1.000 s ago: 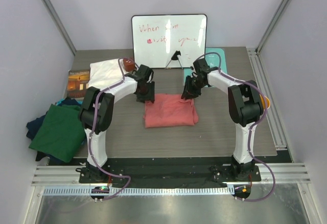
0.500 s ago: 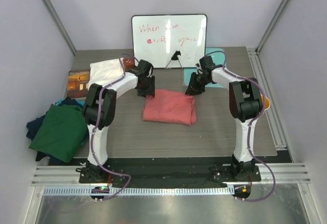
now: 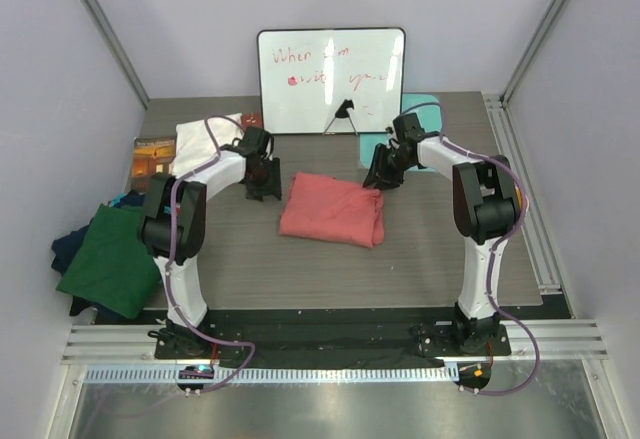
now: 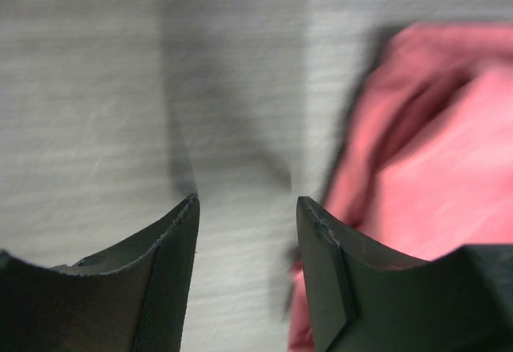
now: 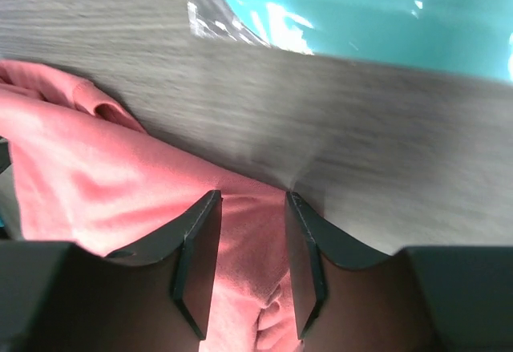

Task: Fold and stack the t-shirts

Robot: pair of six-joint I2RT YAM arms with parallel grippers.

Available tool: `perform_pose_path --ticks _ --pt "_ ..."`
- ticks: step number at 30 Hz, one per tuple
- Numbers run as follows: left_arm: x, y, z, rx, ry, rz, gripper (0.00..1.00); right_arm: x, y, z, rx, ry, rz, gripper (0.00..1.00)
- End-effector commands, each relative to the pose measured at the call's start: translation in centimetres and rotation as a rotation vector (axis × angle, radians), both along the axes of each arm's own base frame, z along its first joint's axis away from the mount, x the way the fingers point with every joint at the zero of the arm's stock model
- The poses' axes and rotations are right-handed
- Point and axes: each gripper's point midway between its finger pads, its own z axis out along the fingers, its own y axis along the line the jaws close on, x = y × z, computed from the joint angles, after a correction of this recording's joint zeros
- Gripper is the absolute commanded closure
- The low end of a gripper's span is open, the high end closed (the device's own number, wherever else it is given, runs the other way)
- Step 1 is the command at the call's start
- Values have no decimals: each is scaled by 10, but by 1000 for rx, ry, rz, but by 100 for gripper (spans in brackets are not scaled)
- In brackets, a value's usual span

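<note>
A view from above shows a grey table [image 3: 440, 249] with two robot arms reaching away from the near edge. A salmon-pink t-shirt [image 3: 333, 209] lies folded into a rough rectangle in the middle of the table, between the two arms. The left gripper [image 3: 263, 187] hangs just left of the shirt's far left corner. Its wrist camera shows the jaws apart, with only bare table between them. The right gripper [image 3: 378, 179] sits over the shirt's far right corner. Its jaws are also parted, and the pink cloth seen through the gap looks flat rather than pinched. A dark green t-shirt [image 3: 118, 257] lies over a navy one [image 3: 65, 249] in a loose heap at the near left edge, well apart from the pink one. A white cloth [image 3: 205, 139] and a book [image 3: 153, 159] lie at the far left, and a teal mat [image 3: 420, 104] lies at the far right. The risks look modest but real. If a finger of the right gripper catches a fold as it lifts, it could drag the corner up and spoil the fold. The pink bundle is skewed and puffy along its right edge, so a shirt stacked on top might slide off or sit crooked. The heap at the left hangs near the table's edge and could slip off when pulled. A whiteboard [image 3: 332, 79] stands at the far edge. It has red handwriting that starts with "When", and the rest is too faint to read. No brand or label shows on the shirts.
</note>
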Motion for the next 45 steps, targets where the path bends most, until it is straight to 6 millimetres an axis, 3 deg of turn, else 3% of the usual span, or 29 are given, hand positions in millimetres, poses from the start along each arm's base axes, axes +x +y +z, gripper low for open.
perform_pose_path --ticks 1,5,10,13,16,19,22,25,30,33,41,45 --pt "-12 16 24 18 -18 19 46 -7 -27 21 -98 -40 -36 55" --pt "-17 11 41 -87 -10 12 44 -2 -31 60 -103 -128 -39 52" --pt "-25 -18 51 -295 28 -42 43 -2 -24 93 -63 -157 -31 52" --pt "-26 -32 46 -379 71 -65 43 0 -17 100 -29 -165 -25 52" --pt "-31 -42 37 -436 129 -82 43 -3 9 103 32 -149 17 52" --pt "-42 -49 18 -489 202 -74 38 -16 43 88 45 -93 54 52" --pt "-49 -63 14 -606 218 -85 32 -37 80 55 59 -14 101 52" --pt "-52 -69 9 -656 236 -58 32 -51 94 24 36 33 113 53" --pt "-60 -69 0 -664 273 -63 33 -65 82 -23 -64 111 139 53" --pt "-65 -69 -8 -666 304 -64 33 -73 71 -39 -119 147 146 54" --pt "-76 -68 -29 -644 360 -61 34 -84 63 -58 -156 184 171 55" --pt "-86 -79 -42 -631 393 -95 34 -83 67 -60 -143 188 175 55"
